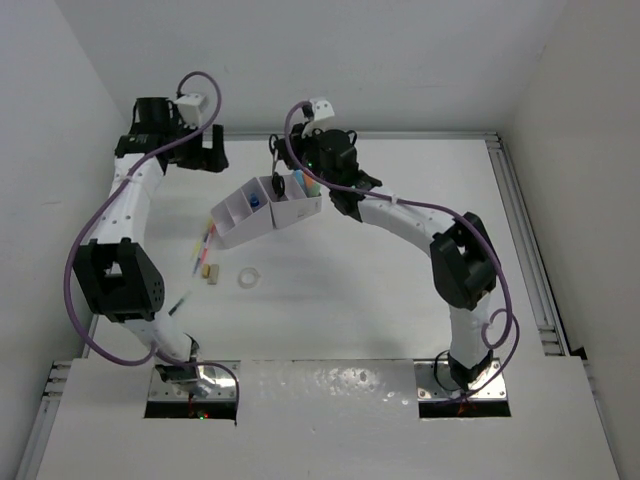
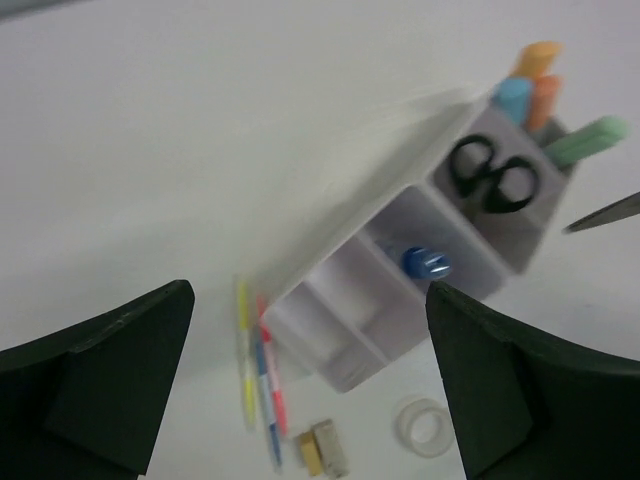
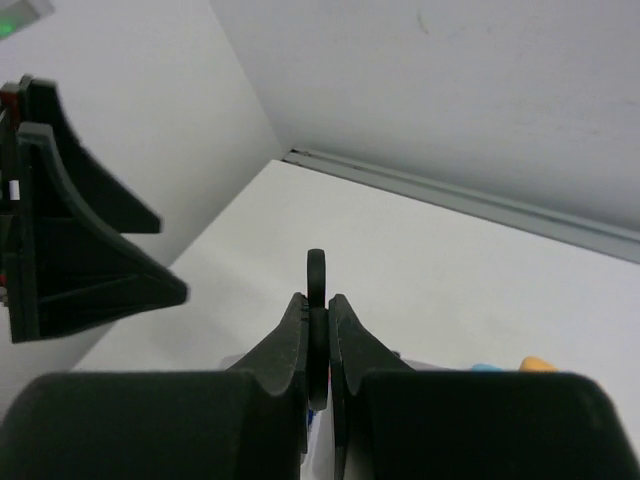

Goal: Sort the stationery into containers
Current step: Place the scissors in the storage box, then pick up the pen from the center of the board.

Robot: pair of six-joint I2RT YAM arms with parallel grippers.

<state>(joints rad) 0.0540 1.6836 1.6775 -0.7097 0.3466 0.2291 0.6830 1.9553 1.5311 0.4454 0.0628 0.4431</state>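
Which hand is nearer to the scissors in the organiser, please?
Right. The right hand is closed on the scissors' black handle, above the organiser; the left hand hangs open beyond the organiser's left end, apart from them.

Blur smears the pale lilac-white plastic organiser (image 2: pixel 515 245) in the left wrist view. The black fingers (image 3: pixel 285 345) of the right gripper (image 3: pixel 317 300) hide the lower part of a thin black ring (image 3: pixel 316 270).

Left end effector (image 2: pixel 308 300) agape, right (image 3: pixel 317 312) clamped
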